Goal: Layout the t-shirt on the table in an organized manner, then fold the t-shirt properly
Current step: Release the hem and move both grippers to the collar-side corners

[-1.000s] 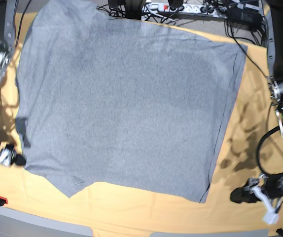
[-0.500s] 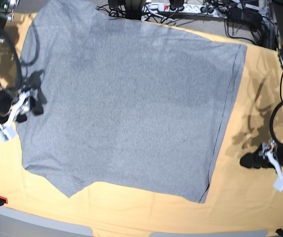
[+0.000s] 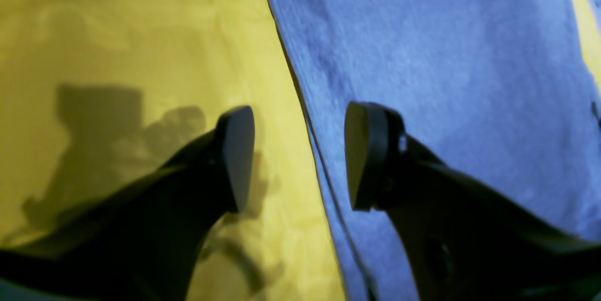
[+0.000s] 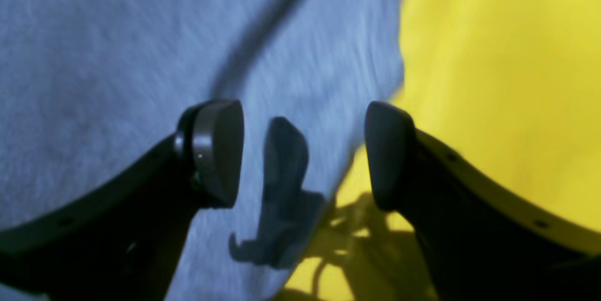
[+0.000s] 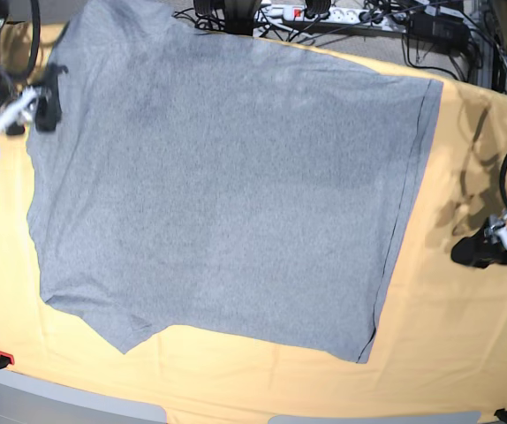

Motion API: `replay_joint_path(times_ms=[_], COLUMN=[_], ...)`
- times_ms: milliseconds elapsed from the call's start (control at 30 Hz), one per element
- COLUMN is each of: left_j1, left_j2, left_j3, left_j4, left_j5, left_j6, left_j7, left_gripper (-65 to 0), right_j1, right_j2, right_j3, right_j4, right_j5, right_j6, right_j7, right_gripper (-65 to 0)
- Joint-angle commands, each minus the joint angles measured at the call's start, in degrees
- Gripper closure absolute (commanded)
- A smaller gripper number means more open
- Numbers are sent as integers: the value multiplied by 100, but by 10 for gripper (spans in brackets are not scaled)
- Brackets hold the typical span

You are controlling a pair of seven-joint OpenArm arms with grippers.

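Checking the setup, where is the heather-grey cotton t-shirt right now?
In the base view the heather-grey cotton t-shirt lies spread flat across the middle of the pale yellow-orange cloth-covered table.

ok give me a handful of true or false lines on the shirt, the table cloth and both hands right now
1. The heather-grey cotton t-shirt lies spread flat on the pale yellow-orange table cloth. True.
2. Large black lettering faces up on the shirt. False: only plain grey shows.
3. The left hand is open, straddling the shirt's hemmed edge. True.
4. The right hand is shut on the shirt. False: its jaws stand apart with nothing between them.
5. A white power strip lies beyond the table's far edge. True.
6. The shirt is already folded in half. False: it lies as a single spread layer.
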Motion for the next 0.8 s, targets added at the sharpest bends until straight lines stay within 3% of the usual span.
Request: replay_joint_path(times_ms=[0,133,367,767], left_j1=[-44,387,1263,2933], left_j2=[-136,-144,-157,-234], left_j3=[-212,-785,-1388,-2153], left_j4=[83,87,186,1399], left_j5=[-247,-400,-966,-1086], left_j6=[-30,-30,-30,-30], left_j7=[35,111,111,111], left_gripper=[-327,-327,-327,-327], right_j1=[-74,-415,-636,-684], right_j2=[-20,-372,-776,-796], right_j3=[210,654,763,765], right_j4=[87,83,-103,-1086], right_j5=[179,533,363,387], right_j6=[42,170,94,166], right_j7=[109,114,227,262], right_gripper=[-419,-419,-419,-419])
